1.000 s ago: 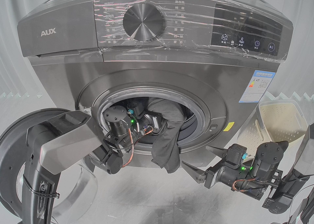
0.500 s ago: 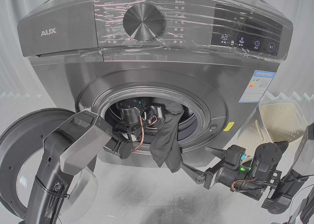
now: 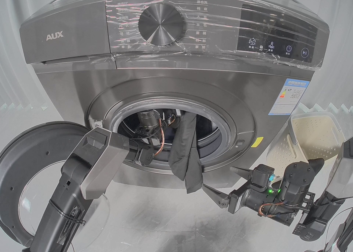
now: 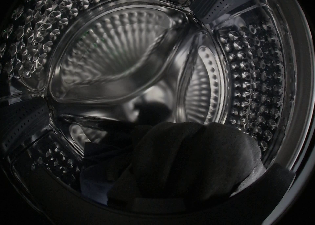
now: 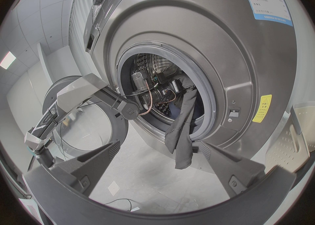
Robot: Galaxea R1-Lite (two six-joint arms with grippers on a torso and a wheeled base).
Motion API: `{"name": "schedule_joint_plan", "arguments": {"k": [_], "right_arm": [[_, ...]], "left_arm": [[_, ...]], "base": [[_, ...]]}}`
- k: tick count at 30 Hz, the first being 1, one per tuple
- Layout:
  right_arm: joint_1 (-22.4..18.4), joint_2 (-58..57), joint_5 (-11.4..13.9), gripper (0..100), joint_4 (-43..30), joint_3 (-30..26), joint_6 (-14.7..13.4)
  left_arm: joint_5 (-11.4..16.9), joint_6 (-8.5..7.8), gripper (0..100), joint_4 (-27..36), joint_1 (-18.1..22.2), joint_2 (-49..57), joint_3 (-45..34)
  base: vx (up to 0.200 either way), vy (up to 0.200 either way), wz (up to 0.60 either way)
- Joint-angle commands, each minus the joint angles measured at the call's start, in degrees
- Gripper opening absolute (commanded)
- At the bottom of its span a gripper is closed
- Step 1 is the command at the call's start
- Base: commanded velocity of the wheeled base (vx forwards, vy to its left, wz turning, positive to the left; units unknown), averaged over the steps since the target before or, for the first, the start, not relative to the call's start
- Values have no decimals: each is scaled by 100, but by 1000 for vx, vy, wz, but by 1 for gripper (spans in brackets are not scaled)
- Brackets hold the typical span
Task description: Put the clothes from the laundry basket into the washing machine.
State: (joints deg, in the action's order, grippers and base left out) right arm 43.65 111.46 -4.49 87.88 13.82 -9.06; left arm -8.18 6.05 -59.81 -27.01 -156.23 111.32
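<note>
the dark garment [image 3: 187, 149] hangs over the door rim of the washing machine [image 3: 220, 87], its top by the left gripper [image 3: 176, 116] inside the drum [image 4: 131, 55]; that grip i cannot tell. right gripper [image 3: 221, 180] gapes empty near the hem.

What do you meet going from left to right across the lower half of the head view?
open washer door → left arm, its end inside the drum → dark garment hanging out over the drum's rim → right gripper, open → laundry basket
</note>
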Motion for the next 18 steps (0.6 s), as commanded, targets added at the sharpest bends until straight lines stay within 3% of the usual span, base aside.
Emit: {"name": "schedule_joint_plan", "arguments": {"k": [1,2,3,8,12,18], "right_arm": [[3,25,0,100,1,-3,0],[3,25,0,100,1,-3,0],[3,25,0,100,1,-3,0],[3,34,0,100,-8,-3,0],[3,34,0,100,-8,-3,0],[12,25,0,100,-8,-3,0]], "left_arm": [[-61,2,0,31,30,-144,74],[-61,11,0,39,30,-127,30],[-61,11,100,48,30,-109,-14],[-52,28,100,74,-14,304,-805],[124,2,100,233,-93,893,-1965],[502,-77,100,461,-296,1455,-3073]], "base": [[0,0,0],[0,0,0],[0,0,0],[0,0,0],[0,0,0],[0,0,0]]}}
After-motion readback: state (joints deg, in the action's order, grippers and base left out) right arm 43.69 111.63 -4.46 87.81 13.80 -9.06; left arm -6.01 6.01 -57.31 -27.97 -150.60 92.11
